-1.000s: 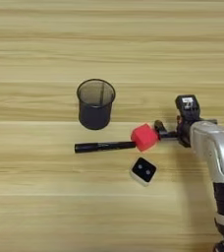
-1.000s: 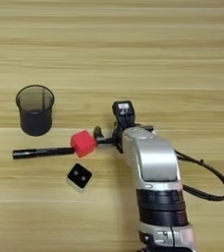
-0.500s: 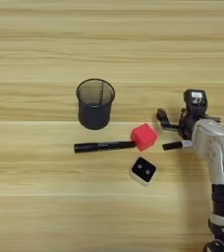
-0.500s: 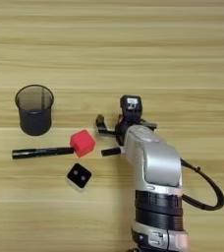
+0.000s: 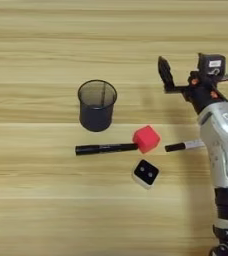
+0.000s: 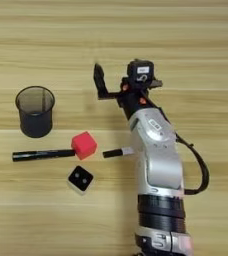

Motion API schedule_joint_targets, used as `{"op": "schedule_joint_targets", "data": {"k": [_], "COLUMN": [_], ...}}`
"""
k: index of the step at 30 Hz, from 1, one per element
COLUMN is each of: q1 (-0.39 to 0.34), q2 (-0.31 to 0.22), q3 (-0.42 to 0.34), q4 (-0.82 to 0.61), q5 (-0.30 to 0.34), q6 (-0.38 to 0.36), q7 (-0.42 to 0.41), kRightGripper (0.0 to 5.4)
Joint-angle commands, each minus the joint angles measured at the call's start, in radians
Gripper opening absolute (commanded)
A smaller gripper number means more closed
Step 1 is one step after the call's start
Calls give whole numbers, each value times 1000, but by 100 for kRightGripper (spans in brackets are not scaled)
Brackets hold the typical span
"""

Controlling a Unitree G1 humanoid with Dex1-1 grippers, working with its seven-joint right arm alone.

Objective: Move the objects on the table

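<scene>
Nothing is held by the right gripper (image 5: 165, 75); it's raised over bare table (image 5: 46, 45), up and to the right of the mesh cup (image 5: 96, 105). Only one black finger can be clearly made out, but the gripper is spread wide open. The red cube (image 5: 146, 138) is found touching the tip of the black marker (image 5: 106, 148). The white cube (image 5: 146, 173) with its two-dotted black face sits just below. The black-capped white marker (image 5: 184, 146) lies right of the red cube, partly hidden by the silver forearm (image 6: 156, 155).
</scene>
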Motion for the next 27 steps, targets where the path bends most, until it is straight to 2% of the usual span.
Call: {"op": "schedule_joint_targets", "data": {"k": [1, 5, 9, 14, 19, 22, 27], "q1": [-29, -11, -5, -55, -115, -153, -200], "q2": [-44, -72, -104, -152, -198, -222, -239], "q3": [-12, 3, -8, -31, -56, -66, -59], "q4": [42, 113, 190, 315, 507, 585, 609], "q5": [17, 8, 49, 73, 82, 81, 88], "q6": [-221, -336, -398, -532, -662, -706, -740], "q7": [48, 97, 169, 231, 276, 282, 294], "kRightGripper": [535, 535, 535, 535, 535, 535, 535]}}
